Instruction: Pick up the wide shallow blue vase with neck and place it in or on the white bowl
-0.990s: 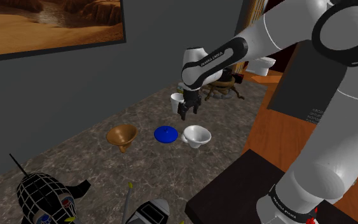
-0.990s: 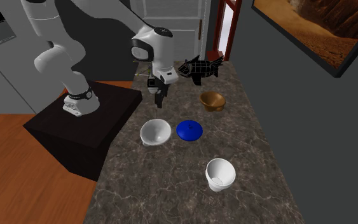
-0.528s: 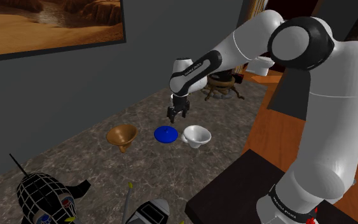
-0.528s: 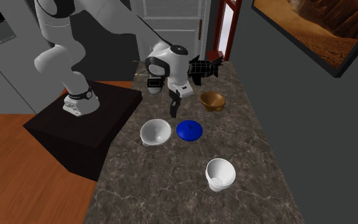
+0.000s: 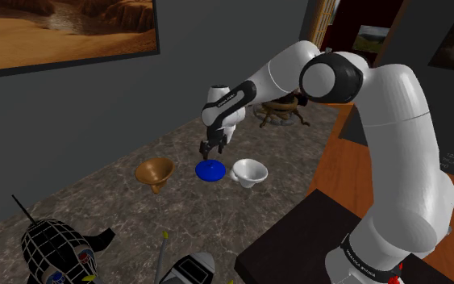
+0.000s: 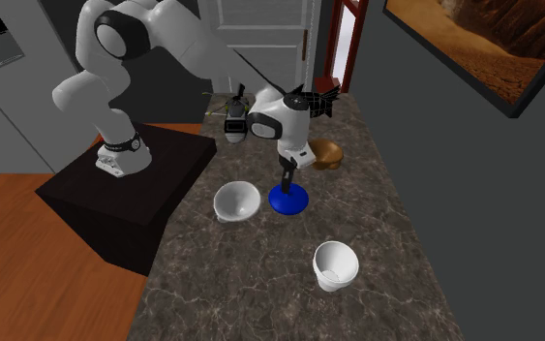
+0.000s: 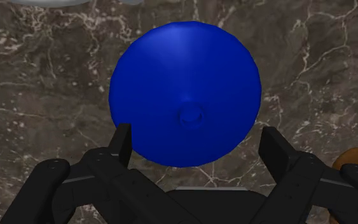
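The all-black two-finger gripper (image 7: 196, 132) stood wide open, one finger either side of the wide, shallow blue vase (image 7: 185, 89) and not clasping it, evidently set over the small neck to straddle the body for a grasp. The vase sat neck-up on the dark veined marble counter (image 5: 96, 202), the white bowl (image 5: 249, 171) just beside it and a brown funnel-shaped vessel (image 5: 154, 173) on its other side. A grey wall (image 5: 96, 105) with a framed desert picture (image 5: 64, 32) backed the counter.

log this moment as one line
phase: pre-grasp | jaws: open, straddling wide shallow blue vase | vase: on dark marbled counter, not lifted | white bowl: beside vase, empty
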Motion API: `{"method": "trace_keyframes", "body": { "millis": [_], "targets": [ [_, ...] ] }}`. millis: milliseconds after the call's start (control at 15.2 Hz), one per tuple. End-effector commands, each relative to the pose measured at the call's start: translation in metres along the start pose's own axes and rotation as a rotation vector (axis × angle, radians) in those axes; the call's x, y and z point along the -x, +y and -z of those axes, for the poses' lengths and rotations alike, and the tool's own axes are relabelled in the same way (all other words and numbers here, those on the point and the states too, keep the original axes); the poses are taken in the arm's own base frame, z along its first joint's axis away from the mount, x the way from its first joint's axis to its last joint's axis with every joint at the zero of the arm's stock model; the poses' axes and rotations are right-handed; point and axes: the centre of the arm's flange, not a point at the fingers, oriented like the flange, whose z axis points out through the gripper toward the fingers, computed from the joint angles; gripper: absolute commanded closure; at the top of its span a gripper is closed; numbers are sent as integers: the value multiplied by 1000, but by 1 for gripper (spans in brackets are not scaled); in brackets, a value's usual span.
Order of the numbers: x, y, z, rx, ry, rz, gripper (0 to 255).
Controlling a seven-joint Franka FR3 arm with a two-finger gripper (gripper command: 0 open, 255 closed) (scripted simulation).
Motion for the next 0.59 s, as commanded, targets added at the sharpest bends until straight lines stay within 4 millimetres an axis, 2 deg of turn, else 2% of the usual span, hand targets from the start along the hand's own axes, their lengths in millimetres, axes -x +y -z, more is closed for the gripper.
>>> {"method": "trace_keyframes", "body": {
  "millis": [0,330,528],
  "targets": [
    [-3,-1,-11,-2,2,0,0],
    [-3,-1,-38,-2,2,0,0],
    [-3,-1,-41,-2,2,0,0]
  ]
}}
